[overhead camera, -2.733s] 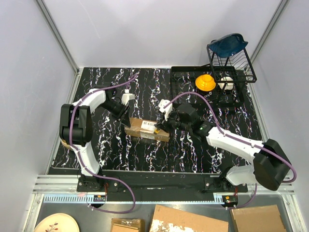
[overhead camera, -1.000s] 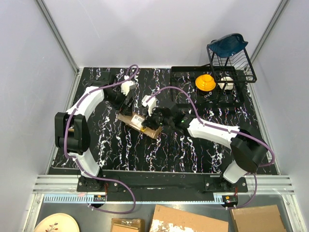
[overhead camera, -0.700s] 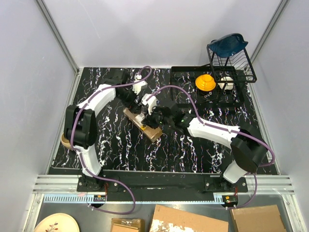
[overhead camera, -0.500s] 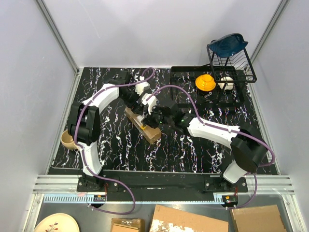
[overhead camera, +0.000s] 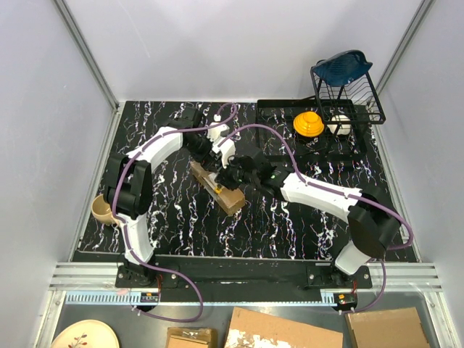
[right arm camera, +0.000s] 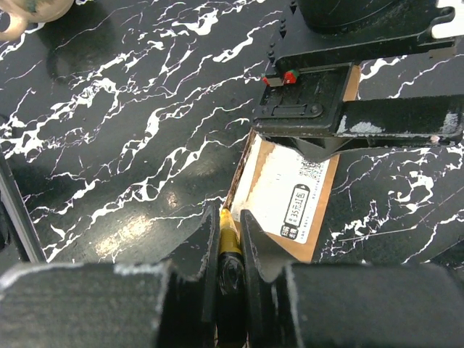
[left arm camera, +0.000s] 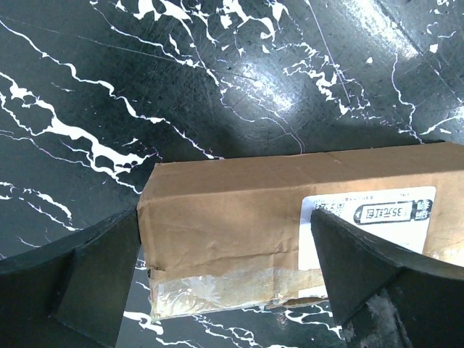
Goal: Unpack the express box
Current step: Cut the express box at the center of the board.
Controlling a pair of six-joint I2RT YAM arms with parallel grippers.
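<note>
The express box (overhead camera: 217,187), a brown taped carton with a white label (left arm camera: 370,216), lies diagonally on the black marbled table. My left gripper (overhead camera: 208,154) hangs open over its far end. In the left wrist view the box (left arm camera: 217,192) sits between the spread fingers (left arm camera: 94,279), the right one covering part of the label. My right gripper (right arm camera: 228,217) is shut on a yellow-and-black utility knife (right arm camera: 230,243). The knife tip rests at the box's edge beside the label (right arm camera: 286,192). From above, the right gripper (overhead camera: 226,177) is over the box's middle.
A black dish rack (overhead camera: 341,101) with a yellow item (overhead camera: 308,123) and a blue item (overhead camera: 341,67) stands at the back right. A beige cup (overhead camera: 101,210) sits at the left table edge. Flat cardboard pieces (overhead camera: 283,330) and a plate (overhead camera: 83,335) lie below the near edge.
The box has turned from nearly level to a steep diagonal. My left gripper has moved right and back to its far end, and the right gripper has followed with the knife.
</note>
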